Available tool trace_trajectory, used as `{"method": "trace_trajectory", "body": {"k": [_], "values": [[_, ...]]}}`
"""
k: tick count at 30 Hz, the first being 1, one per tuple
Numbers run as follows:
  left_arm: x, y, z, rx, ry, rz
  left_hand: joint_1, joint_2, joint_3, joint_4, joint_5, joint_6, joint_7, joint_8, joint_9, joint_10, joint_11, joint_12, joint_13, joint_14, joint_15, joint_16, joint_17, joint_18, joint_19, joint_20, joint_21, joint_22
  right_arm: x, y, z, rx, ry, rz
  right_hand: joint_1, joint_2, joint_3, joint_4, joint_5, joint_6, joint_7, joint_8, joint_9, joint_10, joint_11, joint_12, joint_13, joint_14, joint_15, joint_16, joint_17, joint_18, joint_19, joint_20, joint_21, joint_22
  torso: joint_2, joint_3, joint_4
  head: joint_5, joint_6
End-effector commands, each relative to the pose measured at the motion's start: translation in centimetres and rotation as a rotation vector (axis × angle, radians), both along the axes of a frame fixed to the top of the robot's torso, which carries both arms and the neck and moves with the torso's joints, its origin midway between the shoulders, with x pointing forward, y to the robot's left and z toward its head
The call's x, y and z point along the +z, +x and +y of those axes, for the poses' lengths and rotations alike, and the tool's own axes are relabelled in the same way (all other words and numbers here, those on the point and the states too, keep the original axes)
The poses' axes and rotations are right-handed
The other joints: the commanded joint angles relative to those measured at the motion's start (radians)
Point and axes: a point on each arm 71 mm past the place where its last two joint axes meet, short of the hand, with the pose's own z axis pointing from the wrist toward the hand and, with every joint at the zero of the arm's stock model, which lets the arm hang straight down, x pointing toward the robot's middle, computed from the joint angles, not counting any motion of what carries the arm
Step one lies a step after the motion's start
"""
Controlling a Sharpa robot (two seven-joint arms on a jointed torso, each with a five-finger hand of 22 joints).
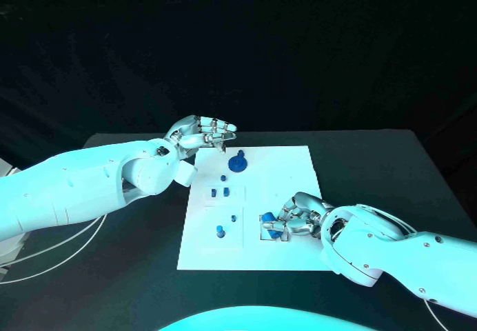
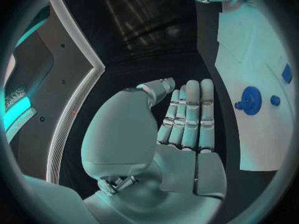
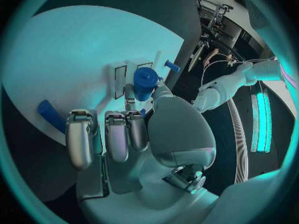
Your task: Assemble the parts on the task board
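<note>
A small blue cylindrical part (image 3: 145,82) is pinched by the silver right hand (image 1: 290,219) at the white task board's (image 1: 288,158) near edge — it should be lowered upright. The left hand (image 1: 204,132) hovers flat-fingered, holding nothing.

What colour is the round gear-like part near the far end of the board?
Blue. The gear shows best in the left wrist view, on the white board.

Dim scene, cyan wash — black surround, fisheye bending at wrist-view edges
</note>
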Motion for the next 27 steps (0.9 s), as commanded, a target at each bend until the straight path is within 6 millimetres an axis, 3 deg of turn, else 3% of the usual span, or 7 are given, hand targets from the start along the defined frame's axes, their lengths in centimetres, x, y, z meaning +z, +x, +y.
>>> {"method": "trace_trajectory", "body": {"k": [1, 7, 16, 21, 27], "values": [[0.08, -0.05, -0.25, -0.017, -0.014, 0.002, -0.006, 0.001, -0.001, 0.007, 0.004, -0.004, 0.001, -0.003, -0.001, -0.008, 0.0, 0.005, -0.001, -0.004, 0.002, -0.001, -0.001, 0.015, -0.002, 0.006, -0.005, -0.001, -0.08, 0.12, 0.02, 0.004, -0.019, -0.015, -0.038, 0.014, -0.012, 0.0, 0.002, 0.021, -0.022, 0.006, -0.001, 0.059, -0.005, -0.005, 0.197, 0.089, -0.006, -0.003, 0.193, -0.014, 0.084, -0.009, -0.001, 0.242, 0.001, -0.0002, 0.0, -0.001, 0.002], [0.07, -0.04, -0.18, -0.016, -0.012, 0.004, -0.006, 0.001, -0.001, 0.007, 0.004, -0.004, 0.001, -0.003, -0.001, -0.008, 0.0, 0.005, -0.001, -0.004, 0.002, -0.001, -0.001, 0.015, -0.002, 0.006, -0.005, -0.001, -0.27, 0.18, 0.15, 0.015, -0.029, -0.019, -0.1, 0.028, -0.076, 0.0, -0.001, 0.015, -0.023, 0.021, 0.003, 0.059, -0.006, -0.008, 0.198, 0.089, -0.007, -0.003, 0.194, -0.014, 0.084, -0.009, -0.002, 0.242, 0.001, 0.0016, -0.0006, 0.001, 0.004], [0.07, -0.05, -0.19, -0.017, -0.012, 0.005, -0.006, 0.001, -0.001, 0.007, 0.004, -0.004, 0.001, -0.003, -0.001, -0.008, 0.0, 0.005, -0.001, -0.004, 0.002, -0.001, -0.001, 0.015, -0.002, 0.006, -0.005, -0.001, -0.43, 0.16, 0.13, 0.034, -0.049, -0.022, -0.136, 0.012, -0.127, 0.0, 0.001, 0.008, -0.021, 0.029, 0.004, 0.055, -0.005, -0.017, 0.193, 0.089, -0.006, -0.005, 0.191, -0.012, 0.081, -0.009, -0.011, 0.24, 0.0, 0.0008, -0.0009, 0.0, 0.003], [0.07, -0.06, -0.1, -0.015, -0.011, 0.006, -0.006, 0.001, -0.001, 0.007, 0.004, -0.004, 0.001, -0.003, -0.001, -0.008, 0.0, 0.005, -0.001, -0.004, 0.002, -0.001, -0.001, 0.015, -0.002, 0.006, -0.005, -0.001, -0.42, 0.07, -0.04, 0.042, -0.053, -0.024, -0.126, 0.008, -0.13, -0.002, 0.003, 0.004, -0.02, 0.03, 0.003, 0.053, -0.004, -0.02, 0.191, 0.088, -0.005, -0.006, 0.189, -0.011, 0.08, -0.008, -0.015, 0.239, 0.0, 0.0013, -0.0005, -0.001, 0.001], [0.06, -0.07, -0.01, -0.013, -0.01, 0.006, -0.006, 0.001, -0.001, 0.007, 0.004, -0.004, 0.001, -0.003, -0.001, -0.008, 0.0, 0.005, -0.001, -0.004, 0.002, -0.001, -0.001, 0.015, -0.002, 0.006, -0.005, -0.001, -0.06, -0.45, -0.23, 0.076, -0.02, -0.044, -0.068, 0.024, -0.13, -0.004, 0.003, 0.0, -0.02, 0.036, 0.002, 0.054, -0.004, -0.019, 0.194, 0.088, -0.005, -0.006, 0.19, -0.011, 0.08, -0.007, -0.015, 0.239, 0.0, 0.0017, 0.0003, -0.003, 0.002]]}}
